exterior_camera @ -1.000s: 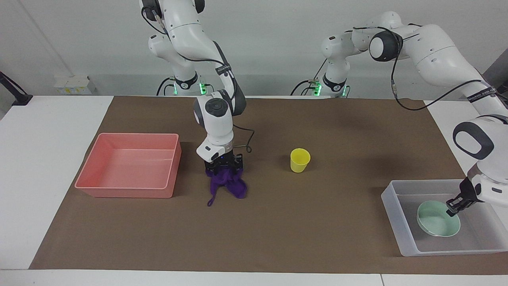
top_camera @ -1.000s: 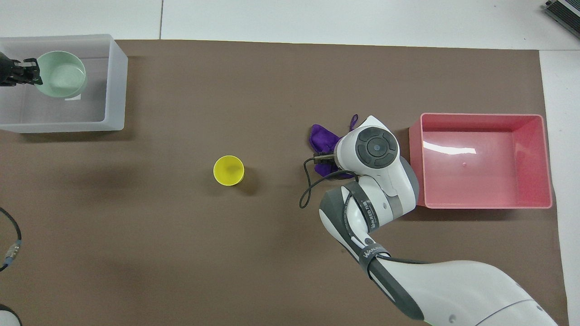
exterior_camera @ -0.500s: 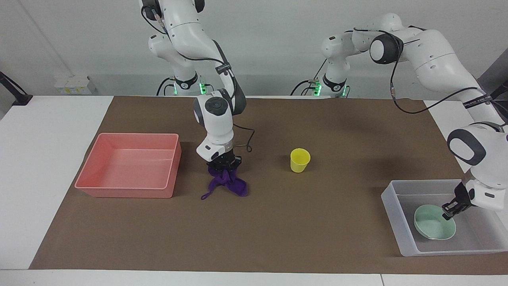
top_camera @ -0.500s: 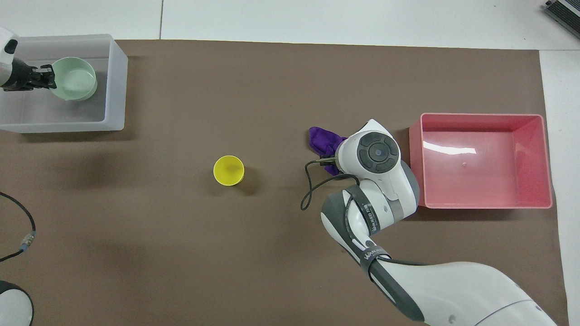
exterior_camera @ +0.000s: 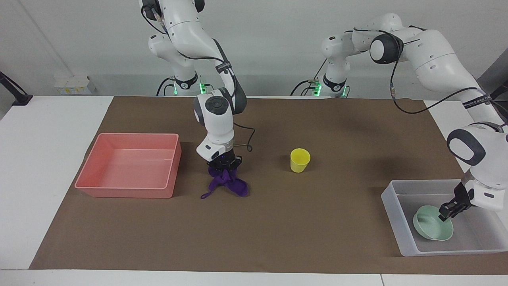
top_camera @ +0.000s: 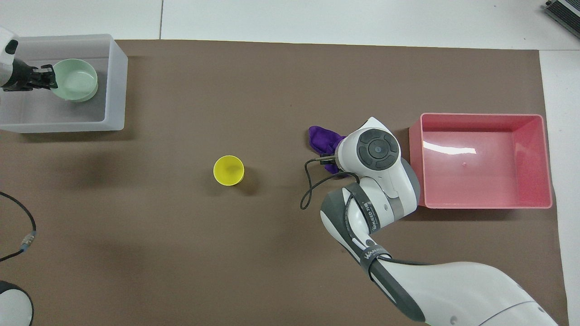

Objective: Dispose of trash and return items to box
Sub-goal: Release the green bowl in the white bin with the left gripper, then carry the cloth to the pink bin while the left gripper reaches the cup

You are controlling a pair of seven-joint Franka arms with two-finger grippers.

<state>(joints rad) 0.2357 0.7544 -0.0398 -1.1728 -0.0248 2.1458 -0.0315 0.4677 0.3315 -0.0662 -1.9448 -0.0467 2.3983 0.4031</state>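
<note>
Translucent box (exterior_camera: 397, 222) holds mint-green bowl (exterior_camera: 430, 229), gripped at rim by left tool (exterior_camera: 445, 210). Pink tray (exterior_camera: 131, 190) beside purple cloth (exterior_camera: 232, 183), pinched by right tool (exterior_camera: 224, 166).

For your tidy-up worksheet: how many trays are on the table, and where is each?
2. The pink tray sits at the right arm's end, nothing in it; the whitish tray at the left arm's end holds the bowl.

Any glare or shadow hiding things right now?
Overhead view: a white glare streak on the pink tray floor; the right arm's wrist covers most of the purple cloth. Facing view: even light, soft shadow beside the yellow cup, nothing hidden.
</note>
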